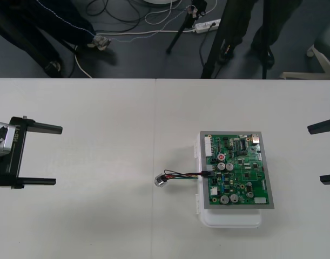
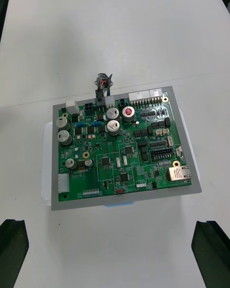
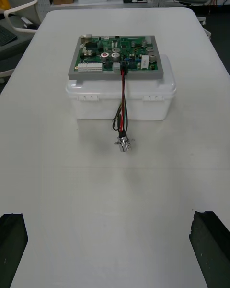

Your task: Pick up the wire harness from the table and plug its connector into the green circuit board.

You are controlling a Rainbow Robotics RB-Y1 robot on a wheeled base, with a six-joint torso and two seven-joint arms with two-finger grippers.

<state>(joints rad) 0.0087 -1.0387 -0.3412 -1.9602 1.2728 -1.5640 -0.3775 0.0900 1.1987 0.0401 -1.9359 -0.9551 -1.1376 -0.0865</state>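
Since the plug point(image 1: 207, 174) sits in the green circuit board point(image 1: 237, 172), I judge no move remains.
My left gripper point(image 1: 43, 155), right gripper point(image 1: 325, 152) spread at frame edges.

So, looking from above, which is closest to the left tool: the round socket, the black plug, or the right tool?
From the left tool:
1. Round socket, hanging by its wires above the table, left of the board.
2. Black plug, at the board's left edge.
3. Right tool, at the table's right side.
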